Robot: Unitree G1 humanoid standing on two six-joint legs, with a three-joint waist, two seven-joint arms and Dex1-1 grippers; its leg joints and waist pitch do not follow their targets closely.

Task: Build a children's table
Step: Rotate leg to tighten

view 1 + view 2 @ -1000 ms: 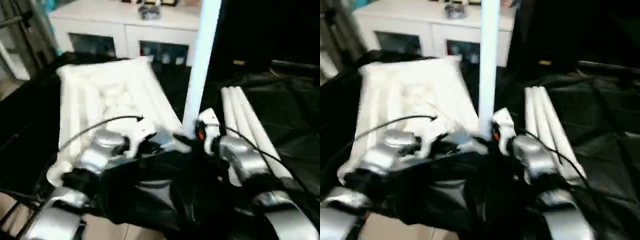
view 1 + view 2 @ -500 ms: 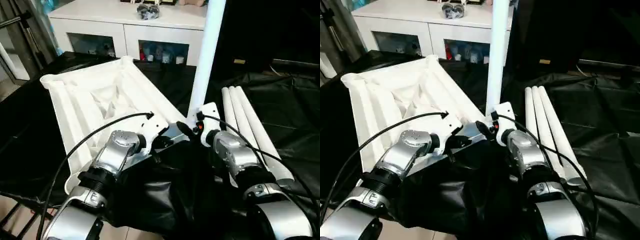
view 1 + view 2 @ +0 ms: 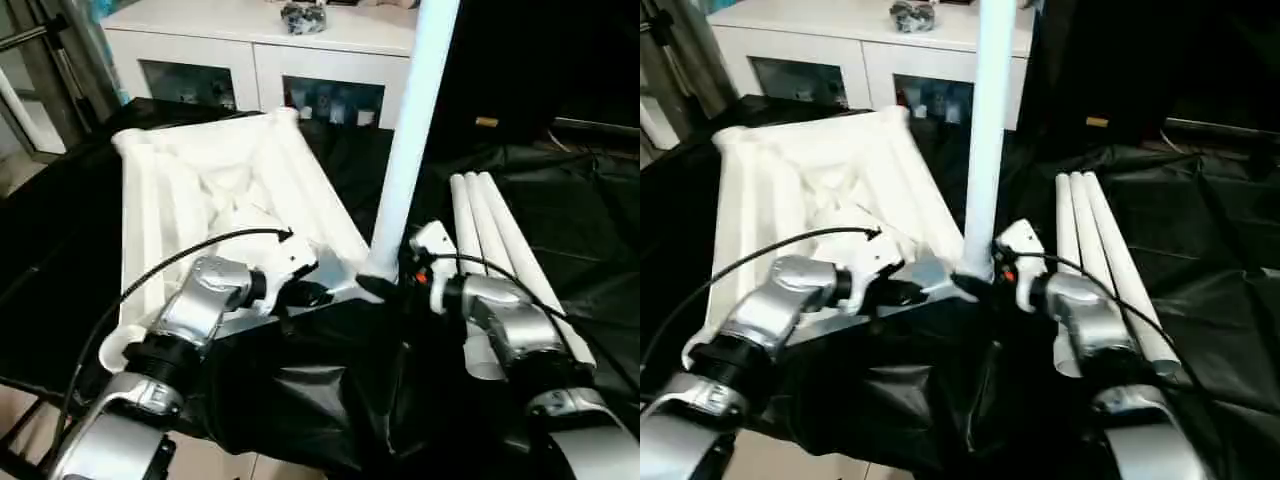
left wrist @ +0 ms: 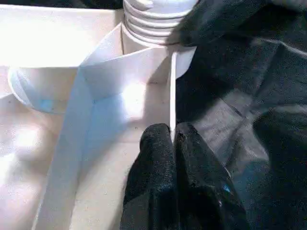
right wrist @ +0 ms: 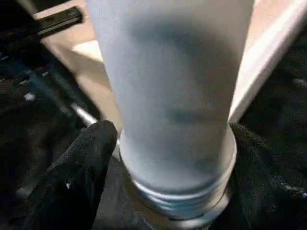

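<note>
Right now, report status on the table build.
Left gripper shut on the table top's edge wall. Right gripper around the upright leg's base at the corner socket. Three spare legs lie right. Nothing blocking.

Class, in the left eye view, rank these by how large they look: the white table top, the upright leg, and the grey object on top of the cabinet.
1. Table top: largest.
2. Upright leg: long but narrow. It runs past the picture's top edge, so its full length is unseen.
3. Grey object on the cabinet: smallest, though it sits farthest away, which shrinks it.
</note>
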